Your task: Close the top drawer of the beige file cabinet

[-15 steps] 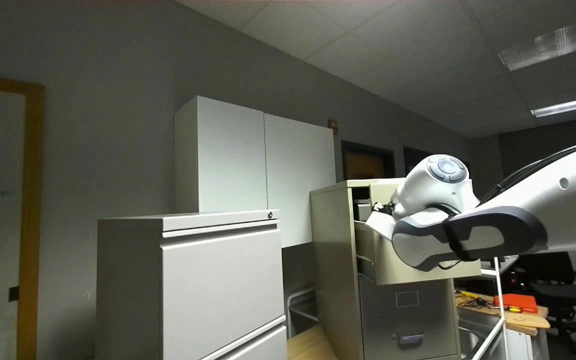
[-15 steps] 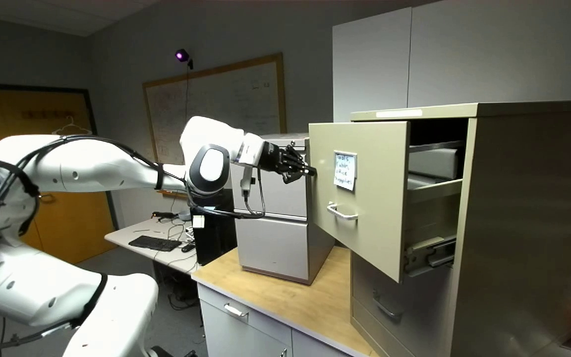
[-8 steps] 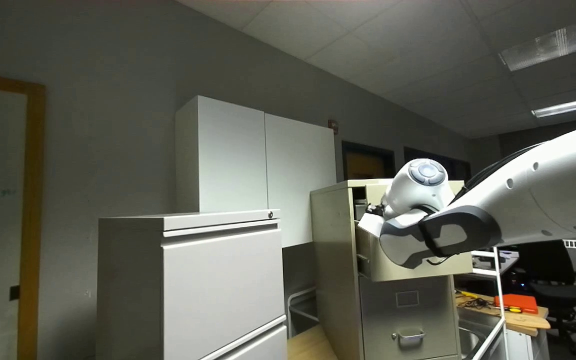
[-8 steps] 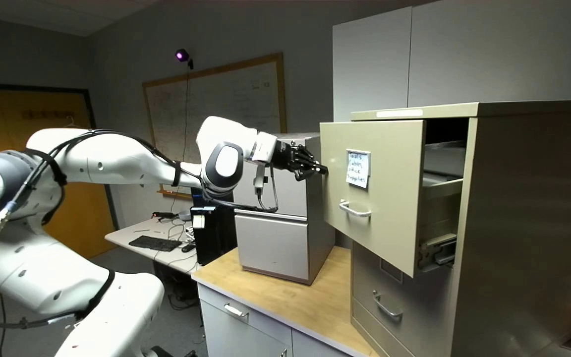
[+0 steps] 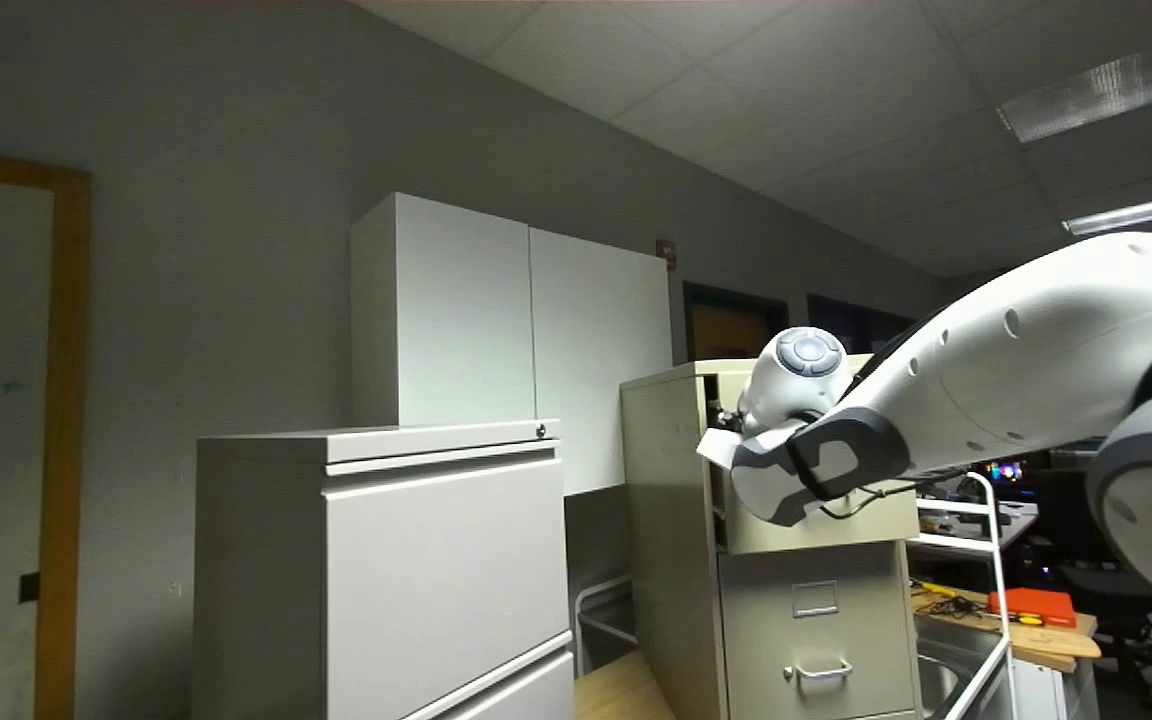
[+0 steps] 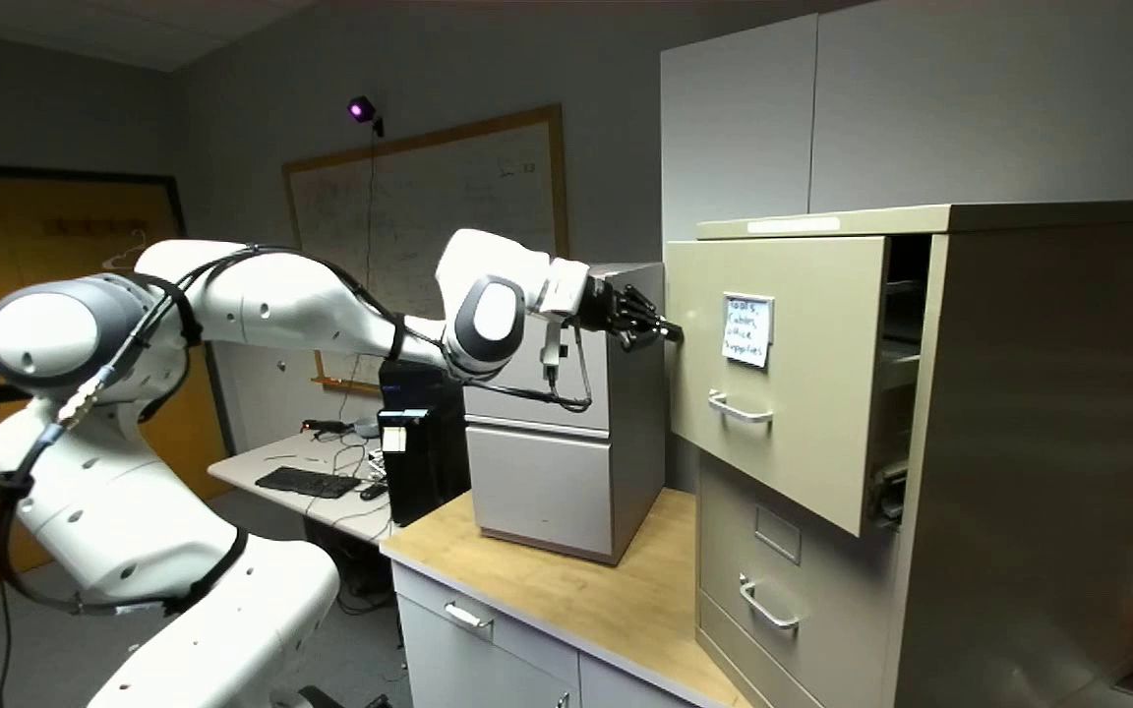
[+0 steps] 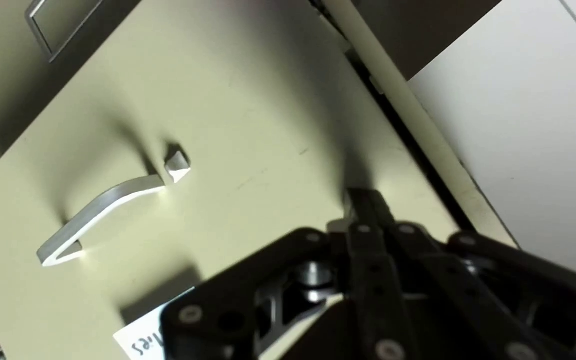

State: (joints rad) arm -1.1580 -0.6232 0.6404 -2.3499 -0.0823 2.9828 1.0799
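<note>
Beige file cabinet [image 6: 1019, 423]: it is standing upright at the tabletop's [image 6: 566, 595] right edge, as an exterior view is showing.
Top drawer [image 6: 803, 393]: it is sticking partly out of this cabinet, a dark gap [image 7: 413, 147] showing along its side.
Gripper [image 7: 366, 197]: the fingers are lying together, clenched, with nothing showing between them; the tips are seemingly touching the drawer front, close to one side edge.
Handle [image 7: 99, 209]: it is sitting well apart from the tips, so you are not grasping it.
Side edge: probably your main danger is waiting here; any push so far from the middle may be twisting the drawer and jamming it.
Dark gap: if you are drifting outward, the tips may be slipping off and striking the cabinet's frame.
Paper label [image 6: 746, 329]: if you are correcting toward the middle without lifting, the tips may be scraping it.
Small grey cabinet [image 6: 542, 492]: in an exterior view it is standing behind the gripper, toward the tabletop's left edge; swinging sideways, you may be bumping it.
</note>
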